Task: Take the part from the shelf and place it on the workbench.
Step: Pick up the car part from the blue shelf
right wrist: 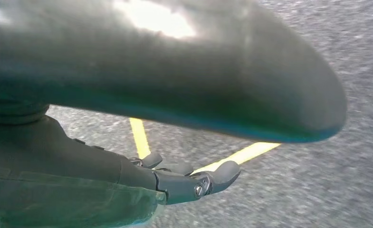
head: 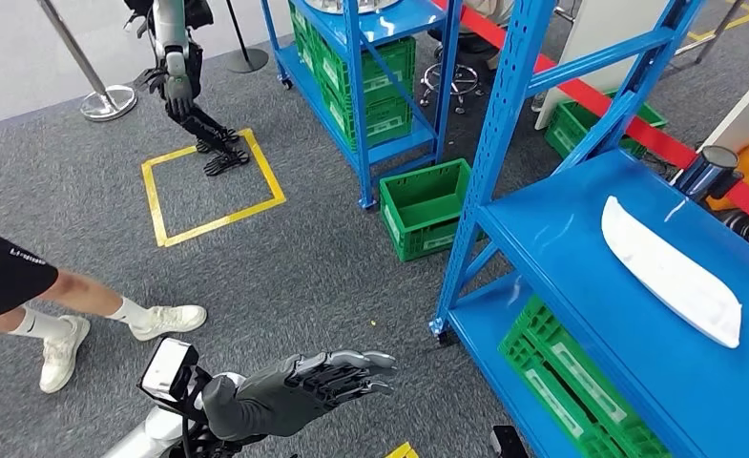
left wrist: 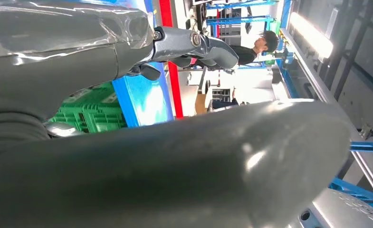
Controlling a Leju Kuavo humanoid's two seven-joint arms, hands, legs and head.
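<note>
The part point(head: 670, 270) is a long white curved piece lying flat on the blue shelf point(head: 561, 267) at the right of the head view. My left hand point(head: 299, 384) is raised over the carpet well to the left of the shelf, fingers stretched out toward it and holding nothing. In the left wrist view its thumb point(left wrist: 184, 166) and fingers point(left wrist: 201, 47) stand apart with nothing between them. My right hand point(right wrist: 127, 156) hangs above the grey floor, thumb point(right wrist: 175, 71) and fingers point(right wrist: 198, 180) apart and empty.
A green crate point(head: 426, 207) sits on the floor by the shelf's blue post point(head: 489, 153). More green crates point(head: 566, 386) fill the lower shelf. A second blue rack point(head: 365, 67) stands behind. A person's legs point(head: 65, 320) are at the left; another robot point(head: 184, 76) stands by a yellow floor square point(head: 213, 186).
</note>
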